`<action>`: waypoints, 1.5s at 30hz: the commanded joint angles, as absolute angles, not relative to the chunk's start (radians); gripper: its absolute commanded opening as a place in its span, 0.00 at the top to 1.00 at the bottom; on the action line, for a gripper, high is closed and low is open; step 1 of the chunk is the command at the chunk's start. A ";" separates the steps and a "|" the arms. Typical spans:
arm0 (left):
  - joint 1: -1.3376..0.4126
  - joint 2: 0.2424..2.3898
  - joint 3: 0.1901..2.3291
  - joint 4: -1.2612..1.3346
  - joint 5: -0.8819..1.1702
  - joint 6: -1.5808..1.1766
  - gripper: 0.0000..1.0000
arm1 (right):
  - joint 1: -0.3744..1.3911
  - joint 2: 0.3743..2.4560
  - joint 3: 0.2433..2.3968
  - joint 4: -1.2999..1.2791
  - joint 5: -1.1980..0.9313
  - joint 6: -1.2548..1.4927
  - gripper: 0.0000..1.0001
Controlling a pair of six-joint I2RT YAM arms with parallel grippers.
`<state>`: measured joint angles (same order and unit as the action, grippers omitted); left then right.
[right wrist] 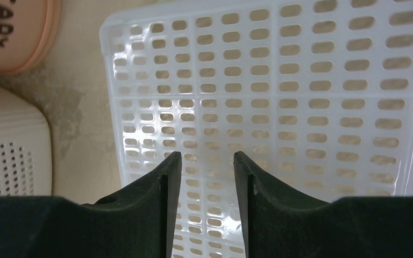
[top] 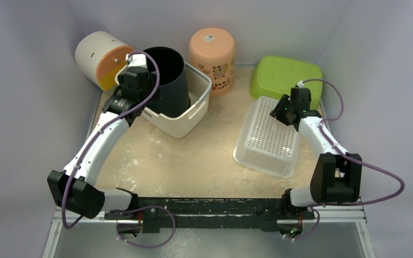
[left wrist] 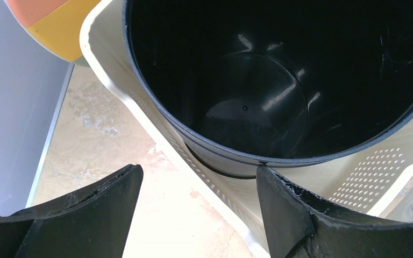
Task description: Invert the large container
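- The flat table top (top: 156,161) is pale and stone-like with blotchy marks; grey walls stand round it.
- The see-through white plastic basket (top: 266,134) is a rectangle full of little slots in rows; it lies on the right side of the table with its bottom facing up.
- The cream plastic bin (top: 185,121) is a box with round corners, tiny dots punched in its walls and a slot handle; it stands open side up at the back left.
- The round black plastic bucket (top: 169,80) is smooth and shiny inside; it stands open end up in the cream bin, leaning a bit, and it sticks up above the bin.
- The lime green plastic tub (top: 285,75) is smooth with soft corners; its closed side faces up, just behind the basket.
- The white round drum with an orange and yellow end (top: 94,54) lies tipped in the back left corner, beside the bin.
- The peach plastic pot (top: 212,54) is round with pictures on its side; its closed end faces up with a small sticker on it.
- The left gripper (left wrist: 199,169) is spread wide and holds nothing; the bin's wall and the bucket's rim are just ahead of its black fingers.
- The right gripper (right wrist: 207,156) hangs over the basket's bottom; its fingers have a narrow gap and grip nothing.
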<state>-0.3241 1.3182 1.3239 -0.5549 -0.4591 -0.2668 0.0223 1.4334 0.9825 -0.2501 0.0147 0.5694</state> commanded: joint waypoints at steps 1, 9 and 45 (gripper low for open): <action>-0.328 1.302 1.360 -0.515 -0.458 -0.252 0.22 | -0.162 1.429 0.869 -0.340 0.101 0.590 0.56; -0.329 1.287 1.343 -0.514 -0.459 -0.259 0.22 | -0.343 1.398 0.877 -0.321 0.138 0.569 0.56; -0.331 1.190 1.398 -0.372 -0.355 -0.117 0.16 | 0.148 1.490 1.533 -0.555 -0.067 0.284 0.44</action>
